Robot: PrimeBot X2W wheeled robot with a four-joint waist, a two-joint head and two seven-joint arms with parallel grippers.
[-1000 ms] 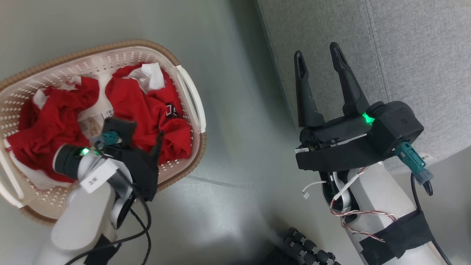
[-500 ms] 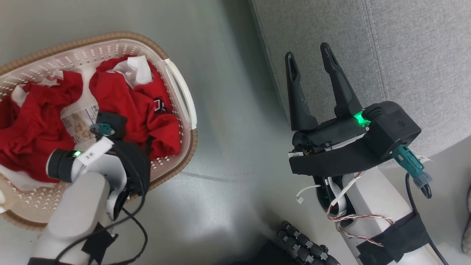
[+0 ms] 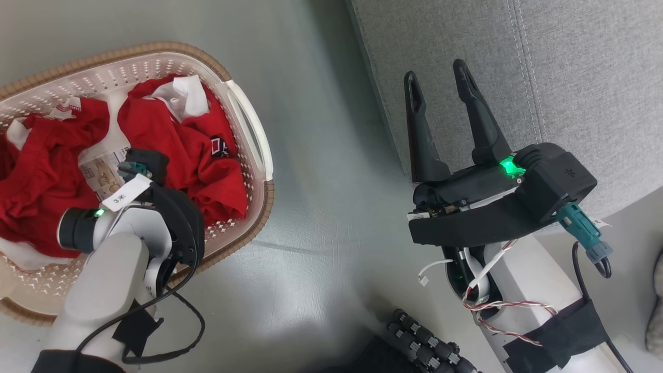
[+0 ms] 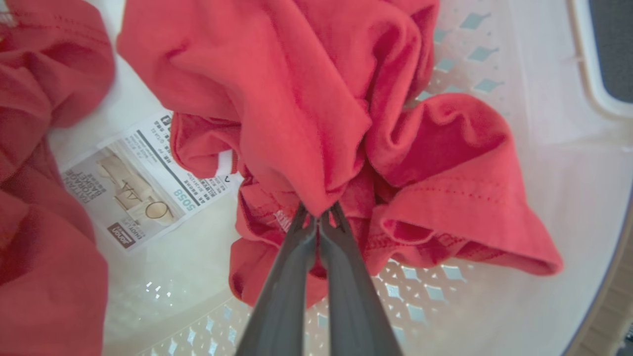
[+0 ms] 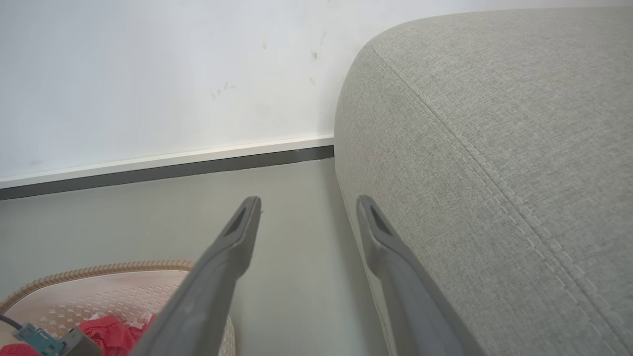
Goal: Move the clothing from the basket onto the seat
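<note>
Since the clothing must leave the basket for the seat, the left gripper has its fingers clamped on a red fold; the right gripper holds its fingers apart, free

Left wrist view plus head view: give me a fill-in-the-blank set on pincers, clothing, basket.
1. The left pincer is shut on a fold of ____ clothing.
2. The right pincer stands ____, holding nothing.
3. The basket sits on the ____, beside the seat.
Missing words: red; open; floor.
</note>
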